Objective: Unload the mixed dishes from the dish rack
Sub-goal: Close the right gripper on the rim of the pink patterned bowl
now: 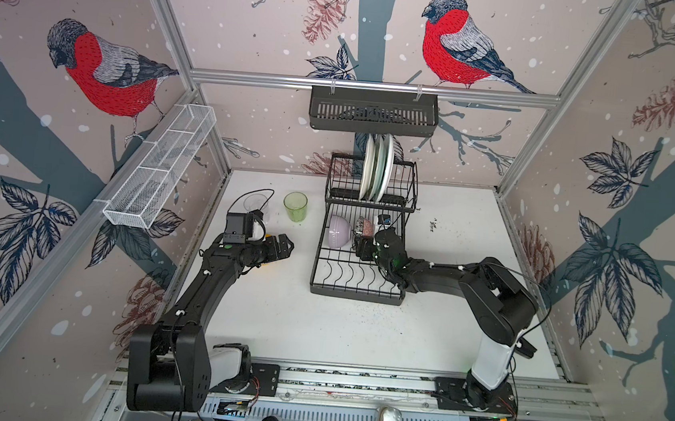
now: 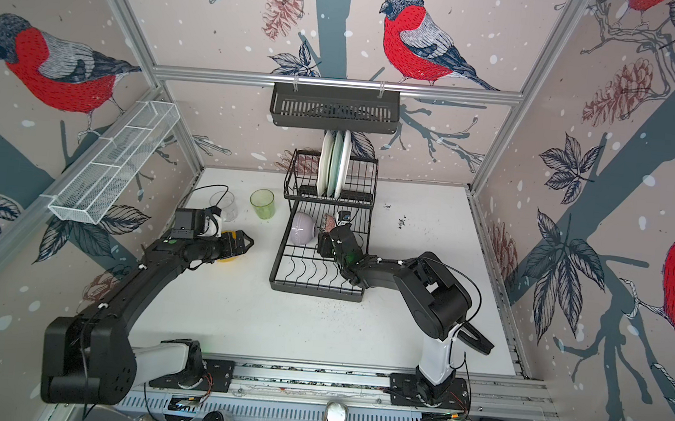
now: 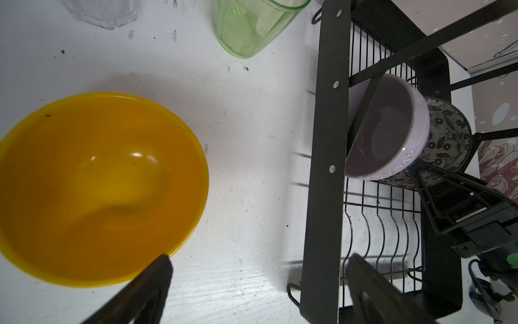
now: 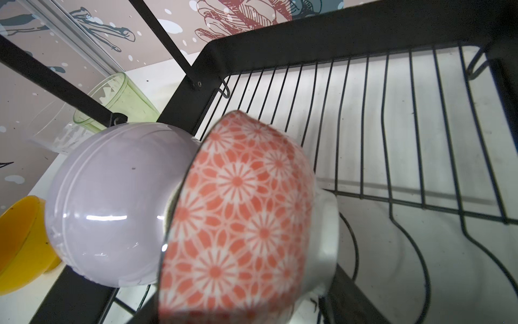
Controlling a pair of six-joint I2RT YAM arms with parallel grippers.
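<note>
The dish rack stands centre in both top views, lilac bowl and pink bowl in its lower tier. The right claw sits at the pink bowl's rim; grip unclear. The left claw gapes empty by the yellow bowl, white table free below.

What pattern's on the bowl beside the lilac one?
Patterned bowl: coral-pink with white flowers outside; right wrist view.
</note>
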